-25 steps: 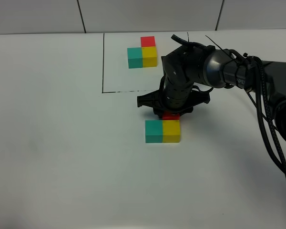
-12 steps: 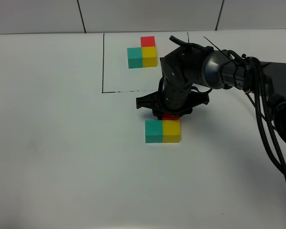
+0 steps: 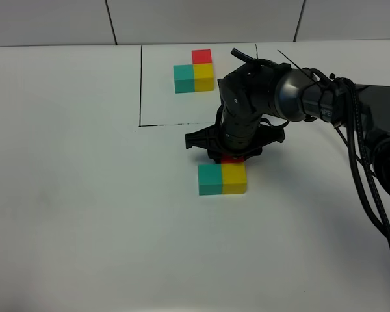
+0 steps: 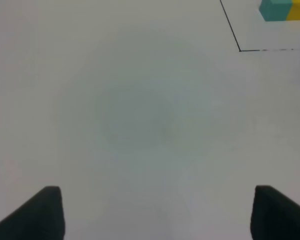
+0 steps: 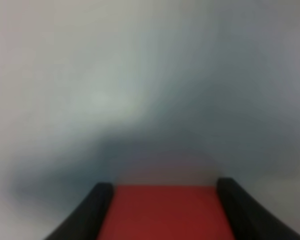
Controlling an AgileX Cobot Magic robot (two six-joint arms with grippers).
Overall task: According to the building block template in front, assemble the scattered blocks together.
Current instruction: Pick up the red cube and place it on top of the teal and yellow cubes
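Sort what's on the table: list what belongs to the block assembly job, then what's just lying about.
Part of the job:
- building block template in the drawn outline
- teal block
- yellow block, touching the teal one
- red block, in the right tool

Just lying about:
- nothing visible besides the table

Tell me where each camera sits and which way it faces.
Exterior high: above, looking down at the table, template, teal-yellow pair; right arm shows.
Left wrist: faces bare table; open left gripper fingertips show.
Right wrist: close to the table; right gripper shut on the red block.
Shared: red block; template corner.
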